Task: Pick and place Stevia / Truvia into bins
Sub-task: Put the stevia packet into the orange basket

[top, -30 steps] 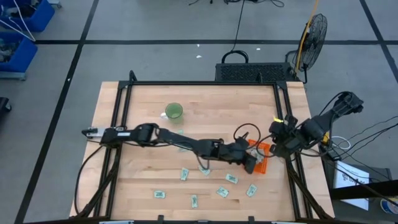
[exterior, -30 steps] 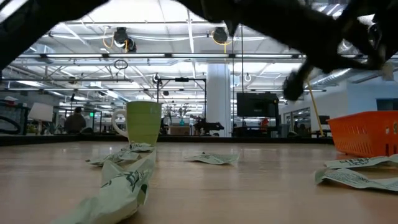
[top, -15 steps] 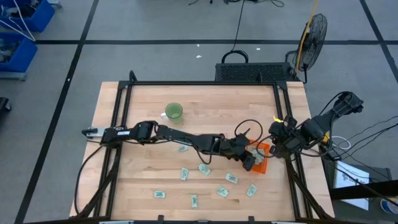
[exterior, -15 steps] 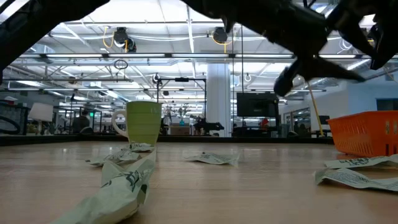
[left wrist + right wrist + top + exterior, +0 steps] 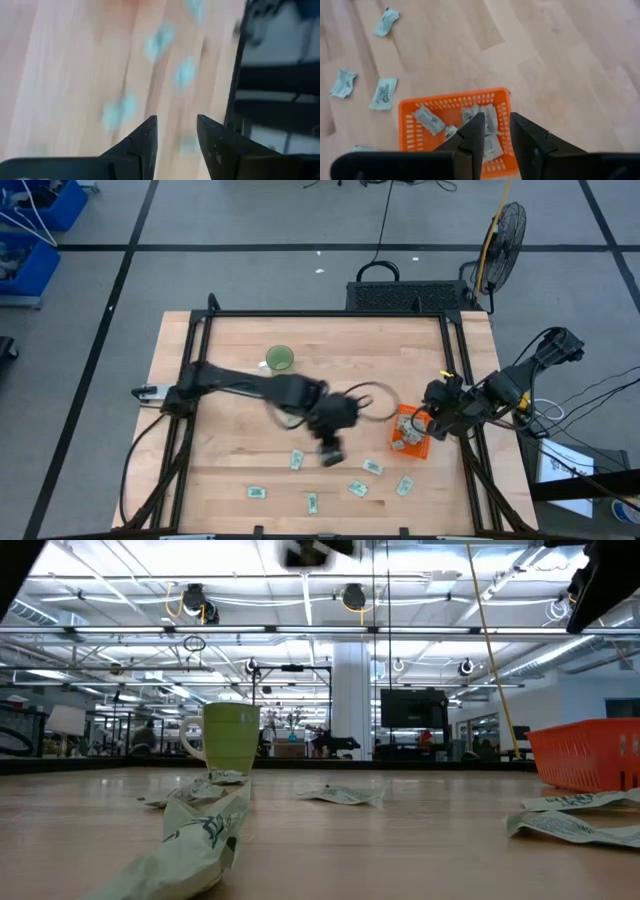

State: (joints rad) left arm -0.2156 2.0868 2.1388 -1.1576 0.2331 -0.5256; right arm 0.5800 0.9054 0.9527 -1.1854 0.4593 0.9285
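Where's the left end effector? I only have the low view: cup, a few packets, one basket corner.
Observer: The left end effector is over the middle of the table, beside the loose packets near the front edge.
Operator: Is it holding anything?
Observer: No. The left wrist view shows its fingers apart with nothing between them.
Operator: What's in the basket?
Observer: The right wrist view shows several sorted packets lying inside the basket, with the right end effector open above it.
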